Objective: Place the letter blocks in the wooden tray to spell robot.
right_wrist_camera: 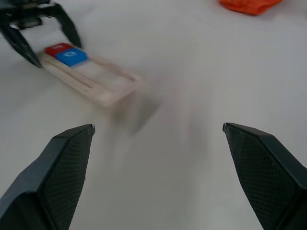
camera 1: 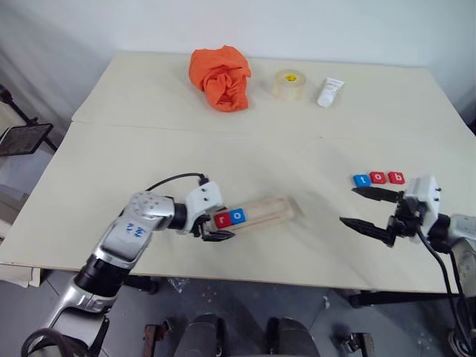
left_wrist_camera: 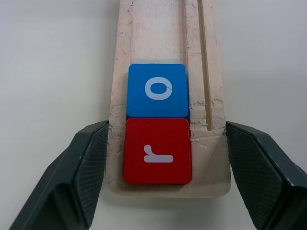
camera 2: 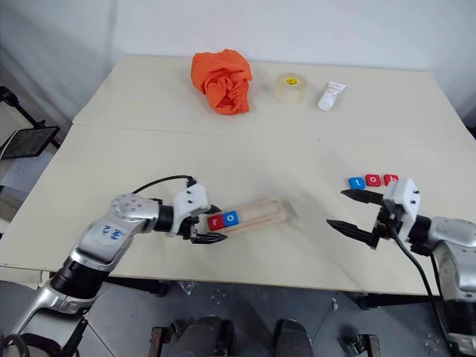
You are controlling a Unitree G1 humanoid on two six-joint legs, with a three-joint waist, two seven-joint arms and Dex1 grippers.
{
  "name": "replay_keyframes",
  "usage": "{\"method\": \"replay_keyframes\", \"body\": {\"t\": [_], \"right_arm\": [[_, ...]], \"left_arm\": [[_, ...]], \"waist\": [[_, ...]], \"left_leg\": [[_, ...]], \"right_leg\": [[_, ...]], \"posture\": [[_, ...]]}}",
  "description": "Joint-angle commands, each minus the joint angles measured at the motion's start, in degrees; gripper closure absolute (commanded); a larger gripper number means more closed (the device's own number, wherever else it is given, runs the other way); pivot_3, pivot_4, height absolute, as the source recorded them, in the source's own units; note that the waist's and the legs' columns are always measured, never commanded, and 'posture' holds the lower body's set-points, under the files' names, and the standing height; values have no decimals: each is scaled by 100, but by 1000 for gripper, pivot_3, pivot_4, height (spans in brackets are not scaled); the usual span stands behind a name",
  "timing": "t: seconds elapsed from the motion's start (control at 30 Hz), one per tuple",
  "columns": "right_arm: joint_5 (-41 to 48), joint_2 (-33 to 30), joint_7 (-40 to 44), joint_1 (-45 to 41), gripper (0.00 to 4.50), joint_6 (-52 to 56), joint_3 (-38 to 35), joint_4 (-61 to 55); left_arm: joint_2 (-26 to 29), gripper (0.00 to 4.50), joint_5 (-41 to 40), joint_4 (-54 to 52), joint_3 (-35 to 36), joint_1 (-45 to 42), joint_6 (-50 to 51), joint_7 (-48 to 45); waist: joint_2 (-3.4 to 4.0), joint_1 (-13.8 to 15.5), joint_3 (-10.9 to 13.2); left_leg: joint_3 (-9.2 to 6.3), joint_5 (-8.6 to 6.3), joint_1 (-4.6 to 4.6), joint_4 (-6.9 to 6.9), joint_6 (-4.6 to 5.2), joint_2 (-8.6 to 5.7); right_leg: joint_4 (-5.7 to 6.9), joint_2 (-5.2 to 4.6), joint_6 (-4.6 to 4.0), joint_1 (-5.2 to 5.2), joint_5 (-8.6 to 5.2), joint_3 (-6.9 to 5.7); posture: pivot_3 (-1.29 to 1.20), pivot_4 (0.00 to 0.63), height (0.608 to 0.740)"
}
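Observation:
The wooden tray (camera 1: 268, 210) is held slanted just above the near middle of the table. At its left end sit a red "r" block (left_wrist_camera: 157, 151) and a blue "o" block (left_wrist_camera: 157, 90), side by side. My left gripper (camera 1: 222, 224) is shut on that end of the tray, one finger pressed against each long side. Three more letter blocks lie in a row at the right: a blue "t" (camera 1: 361, 180), a red "o" (camera 1: 378, 178) and a red "b" (camera 1: 396, 177). Just in front of that row, my right gripper (camera 1: 348, 205) stands open and holds nothing.
An orange cloth (camera 1: 221, 76), a roll of tape (camera 1: 289, 84) and a white tube (camera 1: 330, 91) lie along the table's far side. A seam crosses the tabletop (camera 1: 149, 126). A black stand (camera 1: 22, 137) is off the left edge.

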Motion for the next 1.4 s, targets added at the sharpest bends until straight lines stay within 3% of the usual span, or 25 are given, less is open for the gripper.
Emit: {"method": "replay_keyframes", "body": {"t": [0.03, 0.37, 0.7, 1.33, 1.4], "right_arm": [[117, -190, 205, 283, 0, -18, -290, -272], [259, -15, -104, 891, 0, 16, -631, -774], [303, -71, 20, 1285, 0, -134, -1051, -681], [311, 210, -501, 1783, 0, -136, -1177, -1130], [310, 216, -535, 1802, 0, -133, -1182, -1148]], "left_arm": [[-139, 1113, 243, -135, -377, -248, 87, 81], [-486, 1113, 733, 165, -991, -1096, -232, 86], [-737, 1113, 1044, 282, -1307, -1372, -508, -11], [-1528, 1113, 1356, 1135, -1359, -1705, -652, 71], [-1601, 400, 1326, 1183, -1324, -1715, -643, 76]], "waist": [[-1, -8, 0], [0, -27, 2], [0, 5, 3], [0, 91, 3], [0, 91, 3]], "left_leg": [[1, 0, 0, 0, 0, 0], [4, 0, -2, 0, 0, 5], [5, 0, -4, 0, 0, 4], [6, 1, -5, 1, 1, 4], [6, 1, -5, 1, 1, 3]], "right_leg": [[-2, 1, 0, 0, 0, 0], [-14, 6, 0, 1, 0, 0], [-18, 5, 1, 1, 0, 0], [-19, 6, 1, 1, 0, -1], [-19, 6, 1, 0, 0, -1]], "posture": [[0, 150, 740], [0, 150, 740], [0, 150, 740], [0, 150, 740], [0, 150, 740]]}}
